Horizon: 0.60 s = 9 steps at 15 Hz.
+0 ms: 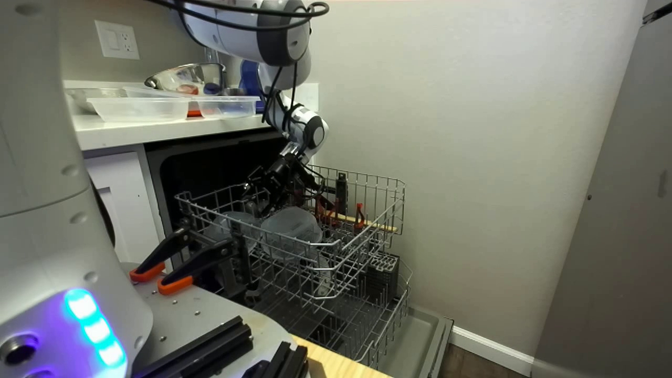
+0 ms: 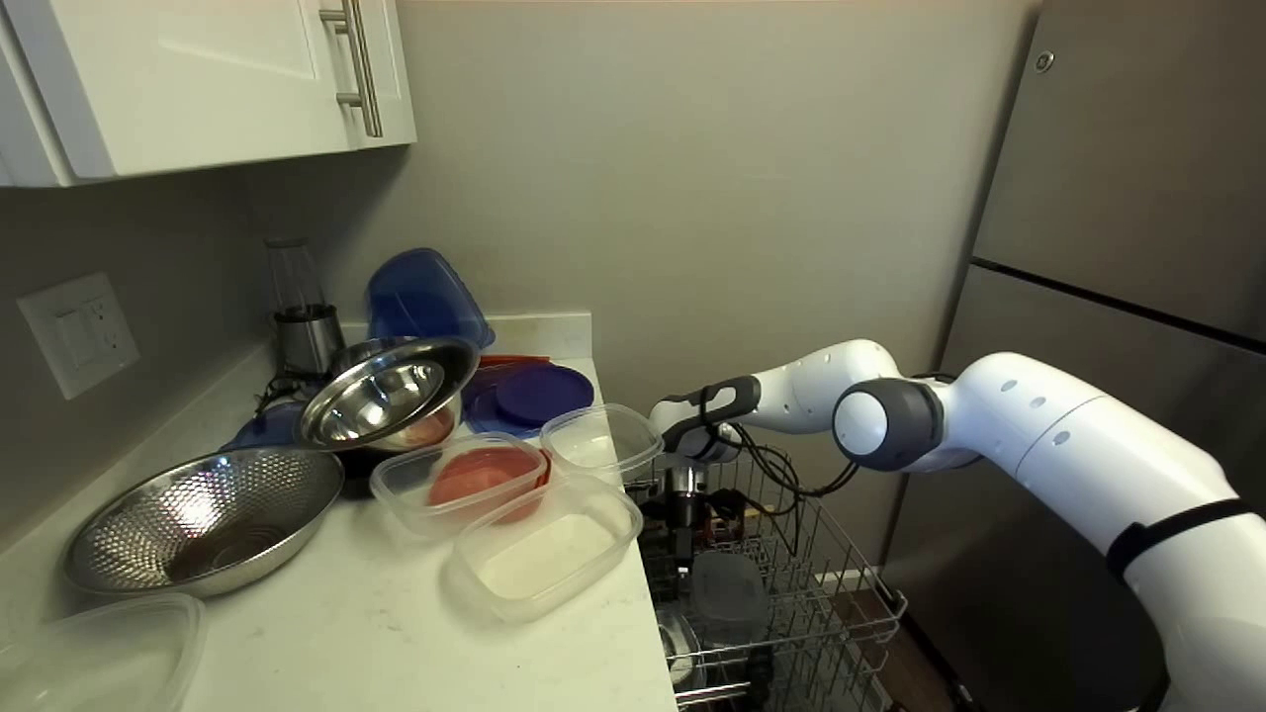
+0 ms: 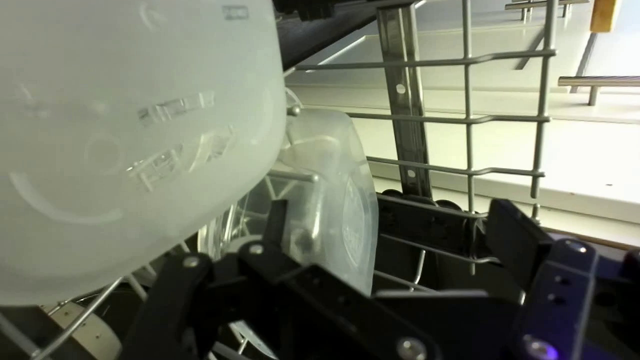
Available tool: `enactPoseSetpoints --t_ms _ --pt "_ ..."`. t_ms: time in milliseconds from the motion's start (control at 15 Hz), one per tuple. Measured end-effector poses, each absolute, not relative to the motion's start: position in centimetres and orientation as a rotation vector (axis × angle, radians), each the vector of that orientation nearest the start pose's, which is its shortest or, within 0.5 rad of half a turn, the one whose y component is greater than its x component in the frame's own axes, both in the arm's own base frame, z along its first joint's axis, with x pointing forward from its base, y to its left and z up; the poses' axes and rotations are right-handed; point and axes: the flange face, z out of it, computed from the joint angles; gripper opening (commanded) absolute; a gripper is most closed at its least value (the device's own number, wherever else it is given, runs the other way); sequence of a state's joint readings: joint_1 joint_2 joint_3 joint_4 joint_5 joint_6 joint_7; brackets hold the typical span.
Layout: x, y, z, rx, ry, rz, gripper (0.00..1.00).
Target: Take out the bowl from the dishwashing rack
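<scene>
Here, the bowl (image 3: 334,202) lies inside the dishwashing rack (image 3: 468,120)

The bowl leans among the rack's tines, near its wire side. The end effector (image 3: 390,213) stands spread above the rack's floor and grasps nothing; whether it touches the bowl cannot be told. Apparently thin translucent plastic, the bowl should prove light, somewhat flexible, and slippery if wet. A gentle pinch at the rim, clear of the rack's tines, seems the surest hold.

A perforated steel colander (image 2: 206,516) sits near clear plastic containers (image 2: 546,552) on the white counter (image 2: 386,623).
</scene>
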<state>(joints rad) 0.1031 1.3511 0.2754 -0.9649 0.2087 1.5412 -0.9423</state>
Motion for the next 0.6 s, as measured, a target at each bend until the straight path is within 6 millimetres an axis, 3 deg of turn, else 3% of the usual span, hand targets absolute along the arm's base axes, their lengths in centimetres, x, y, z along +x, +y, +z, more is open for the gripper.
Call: enactPoseSetpoints --t_ms 600 --pt "64.0 22.2 -1.0 -2.050 -1.251 0.604 1.00"
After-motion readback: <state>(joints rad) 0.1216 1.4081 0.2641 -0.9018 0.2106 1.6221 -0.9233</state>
